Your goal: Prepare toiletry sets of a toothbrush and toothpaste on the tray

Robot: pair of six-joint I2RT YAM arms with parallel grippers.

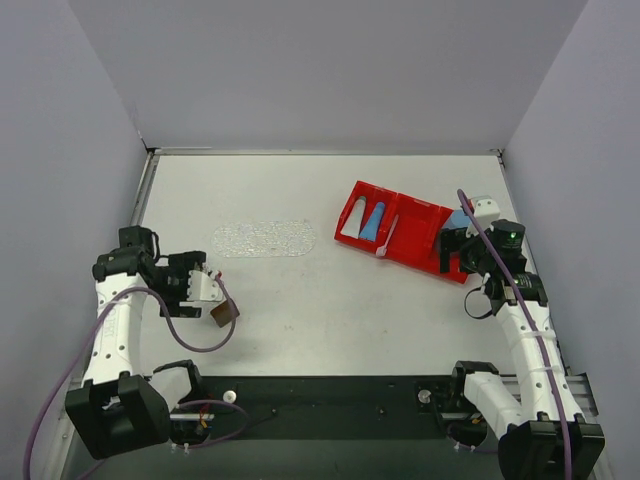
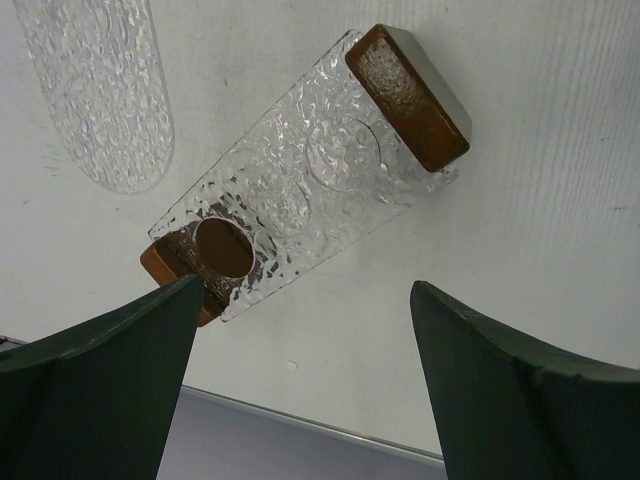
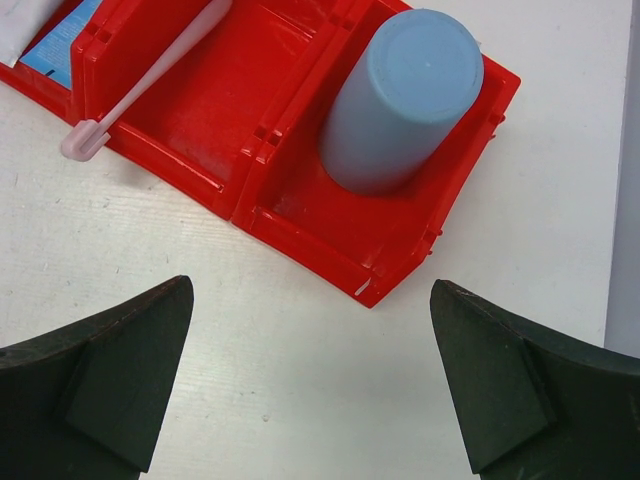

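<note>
Slim pinkish-white toothbrush (image 3: pixel 150 74) lying diagonal in red plastic bin (image 3: pixel 300 215) (bristle head over its near rim), left fingers (image 2: pixel 100 390) and right fingers (image 3: pixel 100 390) spread apart, empty

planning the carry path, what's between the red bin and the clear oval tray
Nothing but bare table between the red bin and the clear oval tray, as the top external view shows.

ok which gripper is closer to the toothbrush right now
Right. The right gripper hovers at the red bin's right end, and the toothbrush lies in that bin. The left gripper is far across the table near its left edge, beyond the clear tray.
</note>
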